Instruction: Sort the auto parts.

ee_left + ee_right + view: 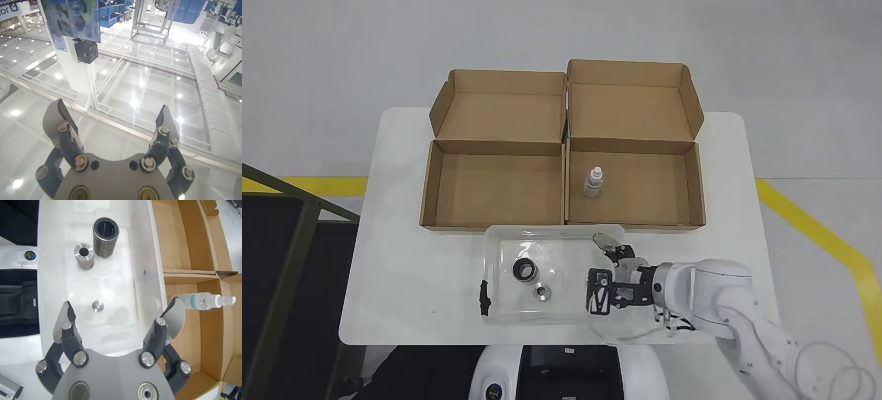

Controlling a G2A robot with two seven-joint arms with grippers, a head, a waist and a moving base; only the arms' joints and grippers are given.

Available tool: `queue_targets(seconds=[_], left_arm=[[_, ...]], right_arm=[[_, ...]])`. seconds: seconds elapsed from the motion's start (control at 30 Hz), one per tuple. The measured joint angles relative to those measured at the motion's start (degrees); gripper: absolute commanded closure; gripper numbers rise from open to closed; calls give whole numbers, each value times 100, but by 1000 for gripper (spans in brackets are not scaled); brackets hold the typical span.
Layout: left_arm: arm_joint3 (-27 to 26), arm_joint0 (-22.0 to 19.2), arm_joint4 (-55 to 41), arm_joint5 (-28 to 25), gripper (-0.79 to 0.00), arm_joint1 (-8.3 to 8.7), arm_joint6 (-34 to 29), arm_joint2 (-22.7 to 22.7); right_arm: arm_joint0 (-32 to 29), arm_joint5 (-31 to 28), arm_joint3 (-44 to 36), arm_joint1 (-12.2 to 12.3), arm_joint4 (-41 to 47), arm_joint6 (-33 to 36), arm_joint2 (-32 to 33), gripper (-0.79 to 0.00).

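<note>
A clear plastic bin (504, 236) near the table's front edge holds metal parts. A large dark linear bearing (105, 236) (526, 270) stands upright, with a shorter steel cylinder (84, 256) (542, 292) beside it. A small round metal piece (98, 305) lies apart from them, closer to my right gripper. My right gripper (121, 308) (597, 272) hangs open above the bin's right end, holding nothing. A white spray bottle (594, 181) (204, 300) stands in the right cardboard box (652, 195). My left gripper (113, 117) is open, empty, and points up at the ceiling.
Two open cardboard boxes stand side by side behind the bin, and the left box (492, 190) has nothing in it. The bin's far wall (157, 275) nearly touches the boxes. A small black clip (483, 297) sits on the bin's left end.
</note>
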Motion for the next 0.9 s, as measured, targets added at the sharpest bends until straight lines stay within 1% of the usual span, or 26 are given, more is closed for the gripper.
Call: queue_targets(seconds=[0.07,0.17,0.23,0.33,0.4,0.47,0.57,0.63,0.73,0.9], left_arm=[[0,0,0,0,-785,0,0,0],[0,0,0,0,-785,0,0,0],[0,0,0,0,-785,0,0,0],[0,0,0,0,-785,0,0,0],[0,0,0,0,-785,0,0,0],[0,0,0,0,-785,0,0,0],[0,0,0,0,-785,0,0,0],[0,0,0,0,-785,0,0,0],[0,0,0,0,-785,0,0,0],[0,0,0,0,-785,0,0,0]], right_arm=[[33,-22,12,4,-21,101,-57,-748],[83,-94,23,11,-55,273,-151,-723],[116,-114,37,13,-84,403,-217,-693],[188,-130,74,8,-104,602,-359,-683],[255,-148,121,0,-65,709,-460,-653],[335,-153,188,-10,-31,823,-557,-600],[460,-147,287,-29,14,981,-712,-570],[537,-151,348,-41,48,1071,-809,-529],[669,-128,449,-65,84,1243,-971,-508],[886,-40,616,-108,107,1441,-1260,-422]])
